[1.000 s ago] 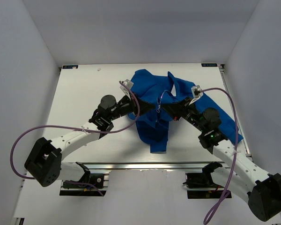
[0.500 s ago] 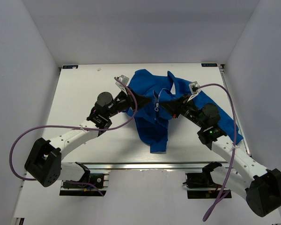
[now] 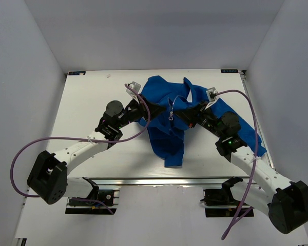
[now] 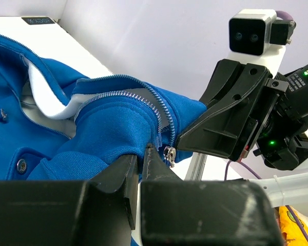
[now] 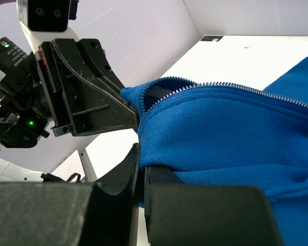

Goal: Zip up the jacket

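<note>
**My two arms, white over black**

My left arm (image 3: 77, 149) at the lower left and my right arm (image 3: 256, 171) at the lower right share one build: white link shells, black joint housings, black bases. A purple cable (image 3: 41, 141) loops off each. Each wrist carries a small grey camera (image 4: 251, 33) on a white bracket. A green light (image 3: 226, 142) glows on the right forearm. My fingers (image 4: 118, 177) are matte black

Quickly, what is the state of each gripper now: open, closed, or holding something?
Left gripper: closed, pinching the royal-blue fleece jacket beside its silver-grey zipper.
Right gripper: closed, pinching the same jacket's edge.
</note>
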Robot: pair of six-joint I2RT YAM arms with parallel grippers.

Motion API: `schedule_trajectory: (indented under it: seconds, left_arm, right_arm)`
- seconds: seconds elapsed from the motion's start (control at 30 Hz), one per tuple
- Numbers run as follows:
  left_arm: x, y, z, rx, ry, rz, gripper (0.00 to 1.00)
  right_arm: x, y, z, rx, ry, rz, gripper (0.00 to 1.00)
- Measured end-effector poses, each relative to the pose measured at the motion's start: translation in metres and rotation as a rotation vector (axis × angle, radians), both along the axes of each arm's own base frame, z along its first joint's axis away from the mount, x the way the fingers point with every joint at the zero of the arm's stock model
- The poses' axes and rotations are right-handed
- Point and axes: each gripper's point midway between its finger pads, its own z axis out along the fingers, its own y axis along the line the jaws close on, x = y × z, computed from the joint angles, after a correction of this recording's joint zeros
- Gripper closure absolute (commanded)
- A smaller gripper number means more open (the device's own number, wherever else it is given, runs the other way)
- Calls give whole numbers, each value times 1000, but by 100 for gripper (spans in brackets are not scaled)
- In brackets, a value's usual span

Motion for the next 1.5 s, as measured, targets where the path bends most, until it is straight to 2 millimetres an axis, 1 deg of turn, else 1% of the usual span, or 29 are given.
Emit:
schedule_trajectory:
  seconds: [0.27, 0.7, 0.93, 1.33, 1.5]
  left_arm:
    - [-2, -1, 1, -3, -4, -10, 100]
    - [-6, -2, 6, -25, 1, -36, 100]
    - [-9, -3, 8, -33, 0, -51, 100]
    - [-10, -3, 8, -33, -4, -60, 100]
    - [-15, -4, 7, -29, -6, -87, 100]
  right_arm:
    - [1, 3, 2, 14, 1, 13, 100]
    - [6, -2, 7, 33, -9, -6, 100]
    - [9, 0, 7, 42, 4, 3, 100]
    - [8, 1, 9, 53, 4, 13, 100]
    - [9, 0, 10, 54, 5, 7, 100]
